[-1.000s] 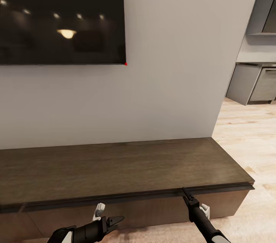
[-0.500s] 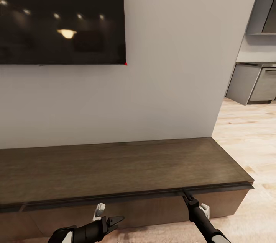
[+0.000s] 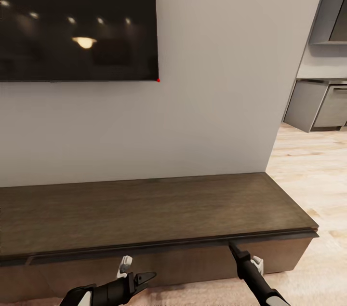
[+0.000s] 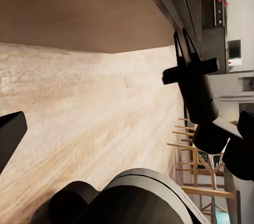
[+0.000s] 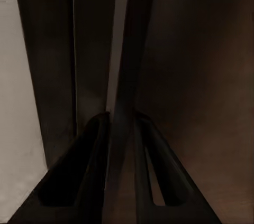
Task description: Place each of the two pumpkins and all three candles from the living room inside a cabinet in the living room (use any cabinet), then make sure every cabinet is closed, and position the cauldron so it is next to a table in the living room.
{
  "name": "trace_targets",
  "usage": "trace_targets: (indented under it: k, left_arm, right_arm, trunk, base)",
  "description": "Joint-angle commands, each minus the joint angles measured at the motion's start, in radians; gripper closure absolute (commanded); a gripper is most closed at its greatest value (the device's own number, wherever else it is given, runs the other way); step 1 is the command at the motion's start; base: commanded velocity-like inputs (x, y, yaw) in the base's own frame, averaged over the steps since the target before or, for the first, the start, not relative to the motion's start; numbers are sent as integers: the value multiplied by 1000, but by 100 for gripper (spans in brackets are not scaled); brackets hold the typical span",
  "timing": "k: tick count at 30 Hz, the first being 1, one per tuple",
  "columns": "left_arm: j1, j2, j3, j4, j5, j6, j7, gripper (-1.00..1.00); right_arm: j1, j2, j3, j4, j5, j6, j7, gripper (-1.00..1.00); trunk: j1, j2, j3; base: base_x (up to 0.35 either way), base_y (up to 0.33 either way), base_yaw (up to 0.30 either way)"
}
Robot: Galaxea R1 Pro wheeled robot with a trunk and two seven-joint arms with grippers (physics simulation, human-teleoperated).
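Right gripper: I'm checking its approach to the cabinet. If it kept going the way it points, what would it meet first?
The right gripper points at the cabinet's front top edge. Its fingers straddle that lip, so it would likely hit first.

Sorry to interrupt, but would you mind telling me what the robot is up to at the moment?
The robot faces the long, low dark cabinet under the wall-mounted TV. Its right end effector has its fingers pinched on the thin lip at the top of a drawer front, at the cabinet's front edge, apparently gripping it to move the drawer. The left end effector hangs free and open, low in front of the cabinet, holding nothing.
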Motion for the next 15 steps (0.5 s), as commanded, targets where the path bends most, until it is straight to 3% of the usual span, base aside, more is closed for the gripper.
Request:
trace_targets:
  k: [1, 15]
  left_arm:
    - [0, 1, -4, 0, 9, 7, 1, -100]
    - [0, 1, -4, 0, 9, 7, 1, -100]
  right_arm:
    - [-1, 1, -18, -3, -10, 19, 21, 100]
    - [-2, 0, -18, -3, -10, 19, 21, 100]
  trunk:
    - [0, -1, -1]
    - [0, -1, -1]
  base:
    - [-5, 0, 0]
    - [0, 0, 0]
